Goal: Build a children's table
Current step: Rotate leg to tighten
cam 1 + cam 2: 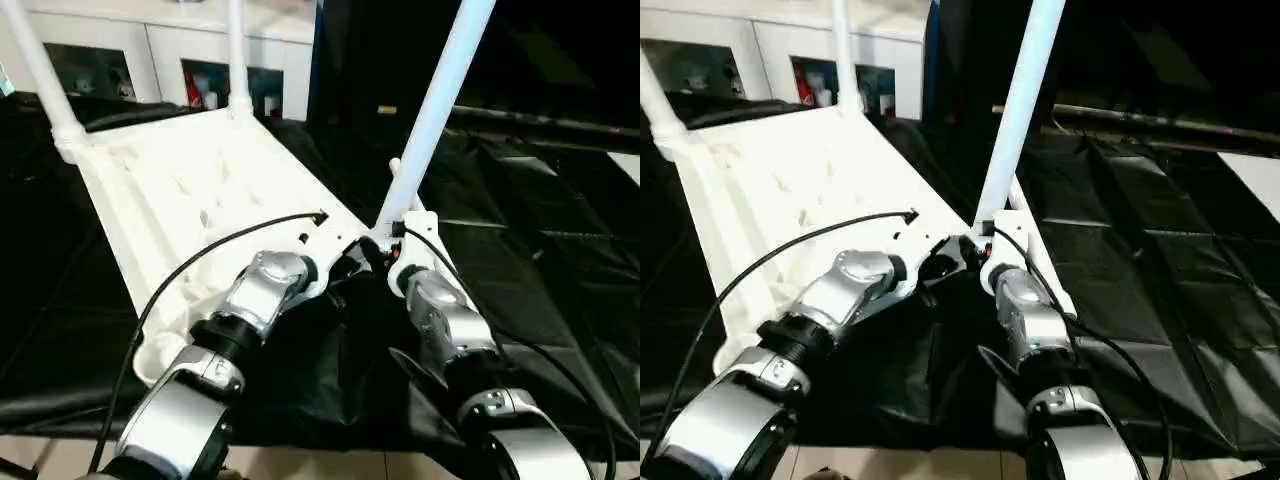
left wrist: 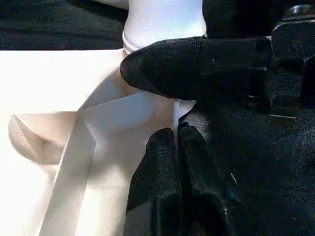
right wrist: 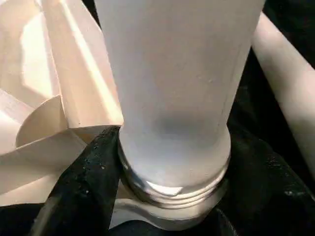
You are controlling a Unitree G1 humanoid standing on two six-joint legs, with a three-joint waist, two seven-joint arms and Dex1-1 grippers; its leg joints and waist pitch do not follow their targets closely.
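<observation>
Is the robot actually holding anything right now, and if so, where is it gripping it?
The right gripper clasps the near leg at its threaded base, just above the corner socket of the tabletop. The left gripper is shut and holds nothing.

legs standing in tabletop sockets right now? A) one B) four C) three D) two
C: three white legs rise from corner sockets of the upturned tabletop: far left leg, far middle leg, and near leg by the right claw.
</observation>
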